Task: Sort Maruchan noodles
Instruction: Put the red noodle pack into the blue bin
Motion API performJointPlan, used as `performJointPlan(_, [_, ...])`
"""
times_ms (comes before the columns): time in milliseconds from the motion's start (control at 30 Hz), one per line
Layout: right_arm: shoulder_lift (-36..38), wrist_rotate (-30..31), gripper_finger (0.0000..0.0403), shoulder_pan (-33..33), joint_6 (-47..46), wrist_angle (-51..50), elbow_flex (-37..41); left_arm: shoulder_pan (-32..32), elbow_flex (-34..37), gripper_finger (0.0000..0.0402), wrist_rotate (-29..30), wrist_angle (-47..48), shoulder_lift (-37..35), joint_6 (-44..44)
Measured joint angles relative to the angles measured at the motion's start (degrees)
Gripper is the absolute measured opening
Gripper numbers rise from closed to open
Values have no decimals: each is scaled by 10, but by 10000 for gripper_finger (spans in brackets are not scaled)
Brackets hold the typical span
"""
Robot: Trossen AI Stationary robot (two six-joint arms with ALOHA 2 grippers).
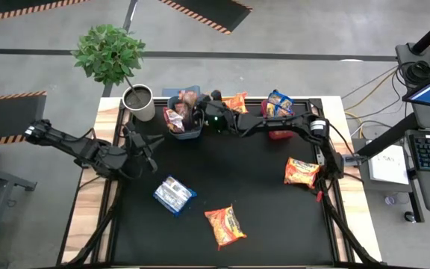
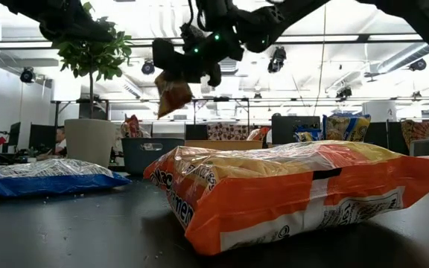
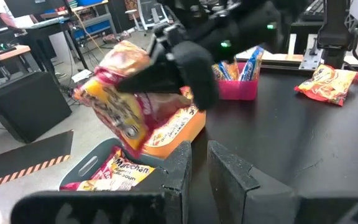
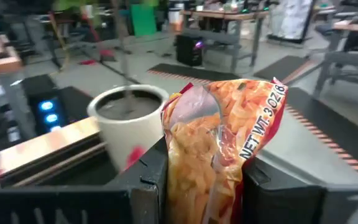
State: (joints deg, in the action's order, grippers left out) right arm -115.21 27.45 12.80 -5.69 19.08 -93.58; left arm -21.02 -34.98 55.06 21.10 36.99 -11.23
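My right gripper [image 1: 197, 112] reaches level across the table's far side and is shut on a dark red noodle packet [image 3: 114, 106], held in the air above a dark bin [image 1: 185, 128] that holds more red packets. An orange packet [image 1: 236, 102] sits in a bin beside it. Blue packets [image 1: 278, 103] stand in a red bin [image 1: 279, 133]. On the black mat lie a blue packet [image 1: 174, 194] and two orange ones [image 1: 225, 226] [image 1: 301, 172]. My left gripper [image 1: 146, 146] hangs open and empty left of the dark bin. My right gripper pinches the dark red packet between its two fingers [image 4: 151, 180], which press on its two side edges and crumple the wrapper. The fingers come level from the table's right side. The packet [image 2: 173, 93] is lifted clear and droops tilted below the fingers, over the dark bin.
A white pot [image 1: 138, 102] with a green plant stands at the far left corner, close to the dark bin. The mat's middle between the loose packets is bare. A wooden border [image 1: 88, 202] runs along the table's left and right sides.
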Motion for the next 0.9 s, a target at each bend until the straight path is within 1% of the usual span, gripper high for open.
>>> performJointPlan(233, [-58, -4, 95, 40, -8, 108, -14, 0, 0, 37, 0, 1, -11, 6])
performJointPlan(400, [-119, -4, 95, 51, -15, 166, -55, 0, 0, 37, 0, 0, -17, 9])
performJointPlan(633, [-216, -4, 95, 52, -21, 167, -172, 0, 0, 37, 1, 0, -18, 11])
performJointPlan(767, [-264, -4, 95, 52, -16, 130, -242, 0, 0, 37, 0, 1, -18, 11])
performJointPlan(900, [-286, 10, 95, 52, -27, 78, -280, 0, 0, 37, 0, 3, -18, 11])
